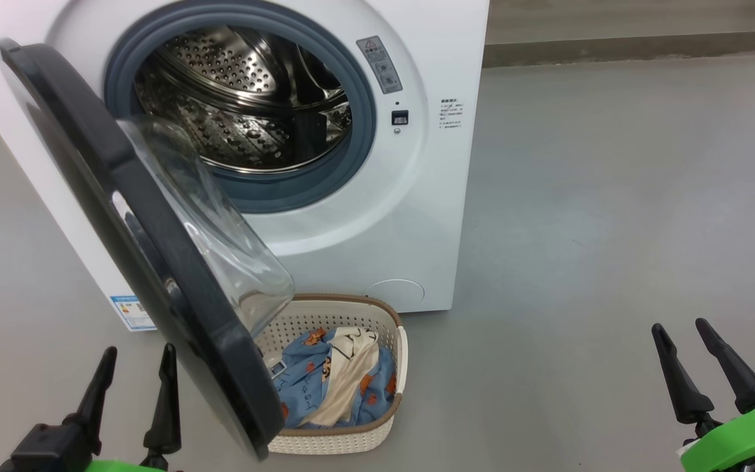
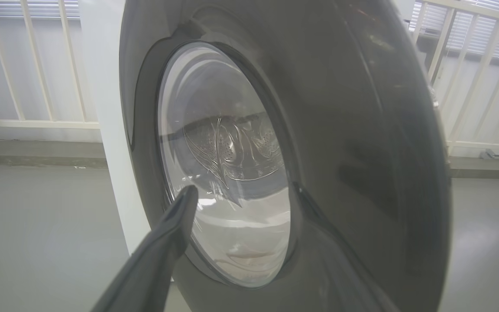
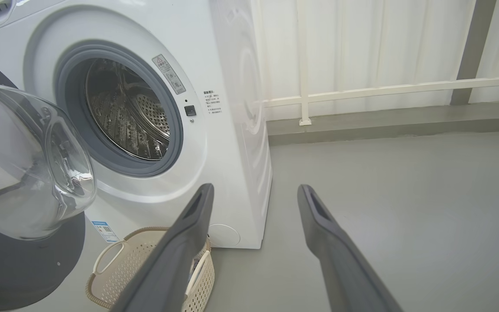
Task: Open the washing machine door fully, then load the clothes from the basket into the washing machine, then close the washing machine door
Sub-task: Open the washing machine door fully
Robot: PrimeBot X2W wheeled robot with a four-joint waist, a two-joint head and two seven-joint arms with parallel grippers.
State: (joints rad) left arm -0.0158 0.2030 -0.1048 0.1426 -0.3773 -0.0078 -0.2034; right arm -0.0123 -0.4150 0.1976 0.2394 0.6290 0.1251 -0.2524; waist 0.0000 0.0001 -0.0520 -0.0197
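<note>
The washing machine door (image 1: 154, 262) hangs half open over the basket (image 1: 377, 321). The left gripper (image 1: 139, 351) and right gripper (image 1: 679, 326) have wide, empty jaws. The door likely needs pushing wider next.

The grey floor (image 1: 613, 196) is carrying two things right now: the white washing machine (image 1: 384, 229) is standing squarely on it, and the cream basket (image 1: 338, 444) is sitting just in front of the machine's base.

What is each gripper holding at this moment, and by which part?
Nothing is held. The left gripper and the right gripper both stand open and empty, and the clothes lie in the basket.
</note>
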